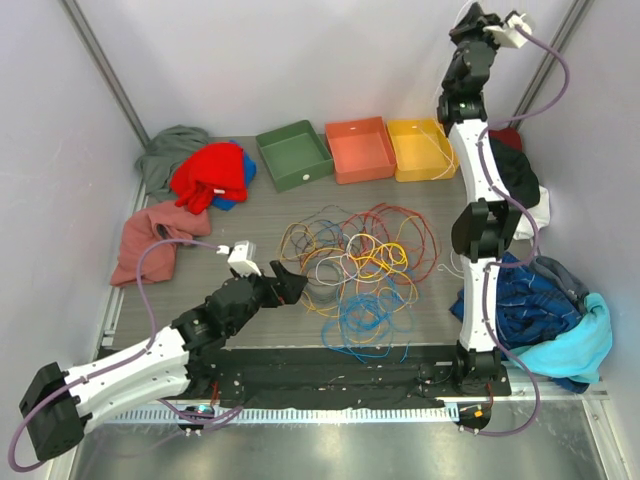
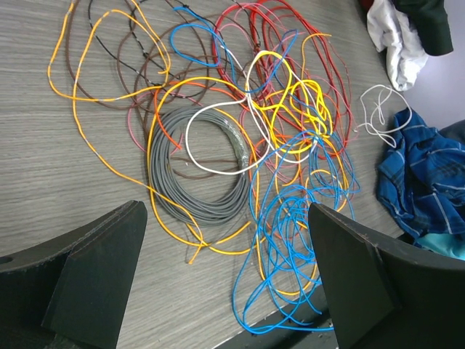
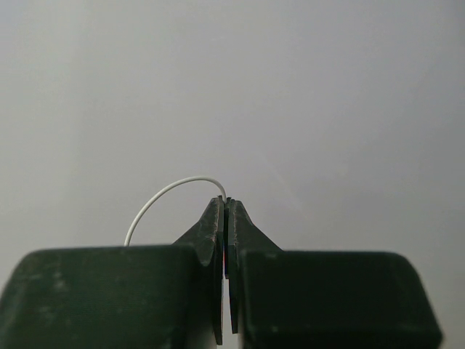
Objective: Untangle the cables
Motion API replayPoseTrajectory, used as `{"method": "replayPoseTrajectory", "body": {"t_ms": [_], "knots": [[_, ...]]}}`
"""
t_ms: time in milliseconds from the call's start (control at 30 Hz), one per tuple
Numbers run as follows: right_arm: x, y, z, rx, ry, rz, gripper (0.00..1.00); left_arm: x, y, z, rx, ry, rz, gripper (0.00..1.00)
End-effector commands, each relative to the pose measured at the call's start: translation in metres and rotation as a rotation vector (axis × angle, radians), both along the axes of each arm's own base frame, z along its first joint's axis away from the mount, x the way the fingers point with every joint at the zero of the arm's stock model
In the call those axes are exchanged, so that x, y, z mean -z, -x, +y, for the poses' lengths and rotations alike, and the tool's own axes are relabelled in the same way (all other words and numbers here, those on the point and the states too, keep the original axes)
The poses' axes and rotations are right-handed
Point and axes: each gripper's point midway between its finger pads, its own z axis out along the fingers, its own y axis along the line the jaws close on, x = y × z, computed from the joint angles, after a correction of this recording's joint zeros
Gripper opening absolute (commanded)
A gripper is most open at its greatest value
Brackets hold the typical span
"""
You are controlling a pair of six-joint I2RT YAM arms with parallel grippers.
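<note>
The left pincer (image 1: 290, 283) hangs low over the near-left part of the worktop (image 1: 260, 210), its jaws spread fully wide and holding nothing; in the left wrist view its two dark fingers (image 2: 102, 269) stand to either side of the near edge of the heap.

Just beyond its tips the cables (image 1: 360, 265) lie in one tangled heap at the middle of the worktop. Nearest are the blue loops (image 2: 290, 233); beside them sits a grey coil (image 2: 163, 189) with a white loop (image 2: 190, 138) lying across it. Farther on come the yellow strands (image 2: 294, 94) and the red strands (image 2: 269, 18), with orange and brown strands (image 2: 73, 109) trailing off to the left. A small white wire (image 2: 378, 109) lies apart at the right, near a blue checked shirt (image 2: 421, 182).

At the back of the worktop a green tray (image 1: 293, 153), an orange tray (image 1: 360, 148) and a yellow tray (image 1: 420, 147) stand in a row; a red garment (image 1: 212, 172) is heaped at the far left.

The right pincer (image 3: 225, 207) is raised high above the far-right corner, its jaws pressed together on a thin white cable (image 3: 167, 195), which arcs out of the tips and down to the left.
</note>
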Motion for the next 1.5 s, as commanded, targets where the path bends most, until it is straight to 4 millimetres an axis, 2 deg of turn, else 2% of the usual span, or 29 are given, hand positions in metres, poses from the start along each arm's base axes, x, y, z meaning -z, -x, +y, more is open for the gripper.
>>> {"method": "replayPoseTrajectory", "body": {"t_ms": [0,167,267,433,467,533,567,633,667,733,800,900,967,1000,1067,1100,1167,1200,1233,1267,1300,1467], "knots": [[0.002,-0.006,-0.008,-0.001,-0.039,-0.059,0.01,-0.024,-0.013,-0.004,-0.035,0.031,-0.069,0.99],[0.037,-0.026,-0.011,-0.013,-0.049,-0.011,0.01,-0.018,-0.017,-0.011,-0.027,0.01,-0.052,0.99],[0.071,-0.04,-0.012,-0.012,-0.05,0.06,0.01,-0.015,-0.018,-0.015,-0.019,0.003,-0.044,0.99],[0.114,-0.052,-0.011,-0.005,-0.041,0.192,0.01,-0.015,-0.018,-0.018,-0.009,0.005,-0.042,0.99],[0.131,-0.055,-0.01,-0.002,-0.037,0.236,0.01,-0.015,-0.017,-0.017,-0.009,0.005,-0.042,0.99],[0.14,-0.054,-0.005,-0.002,-0.024,0.279,0.01,-0.014,-0.017,-0.017,-0.009,0.009,-0.039,0.99],[0.161,-0.055,-0.001,-0.001,-0.006,0.332,0.01,-0.015,-0.016,-0.017,-0.007,0.015,-0.039,0.99],[0.166,-0.05,0.009,-0.006,0.016,0.358,0.01,-0.016,-0.016,-0.018,-0.003,0.023,-0.04,0.99],[0.186,-0.05,0.013,-0.003,0.029,0.402,0.01,-0.016,-0.015,-0.018,0.001,0.026,-0.039,0.99],[0.199,-0.048,0.019,-0.011,0.046,0.436,0.01,-0.017,-0.014,-0.019,0.003,0.034,-0.041,0.99],[0.222,-0.048,0.022,-0.022,0.045,0.504,0.01,-0.018,-0.013,-0.018,0.007,0.039,-0.04,0.99],[0.242,-0.044,0.025,-0.046,0.048,0.578,0.02,-0.021,-0.011,-0.017,0.008,0.052,-0.043,0.99],[0.248,-0.04,0.026,-0.048,0.046,0.604,0.12,-0.022,-0.011,-0.017,0.007,0.062,-0.045,0.99],[0.242,-0.036,0.026,-0.046,0.047,0.603,0.26,-0.022,-0.011,-0.016,0.004,0.063,-0.043,0.99],[0.237,-0.032,0.025,-0.042,0.046,0.602,0.36,-0.023,-0.009,-0.016,0.006,0.073,-0.045,0.99],[0.23,-0.029,0.024,-0.038,0.048,0.598,0.45,-0.023,-0.01,-0.016,0.006,0.076,-0.045,0.99],[0.22,-0.027,0.022,-0.026,0.055,0.596,0.51,-0.025,-0.009,-0.016,0.008,0.081,-0.046,0.99],[0.224,-0.027,0.02,-0.014,0.054,0.619,0.57,-0.024,-0.009,-0.016,0.007,0.084,-0.044,0.99],[0.226,-0.027,0.02,-0.009,0.057,0.635,0.58,-0.025,-0.008,-0.016,0.009,0.086,-0.046,0.99],[0.217,-0.029,0.019,-0.005,0.062,0.63,0.59,-0.024,-0.008,-0.015,0.007,0.087,-0.044,0.98],[0.225,-0.028,0.018,-0.003,0.069,0.67,0.64,-0.025,-0.008,-0.016,0.007,0.091,-0.043,0.99],[0.256,-0.026,0.011,0.007,0.049,0.767,0.67,-0.018,-0.006,-0.018,0.023,0.069,-0.018,0.98]]}}
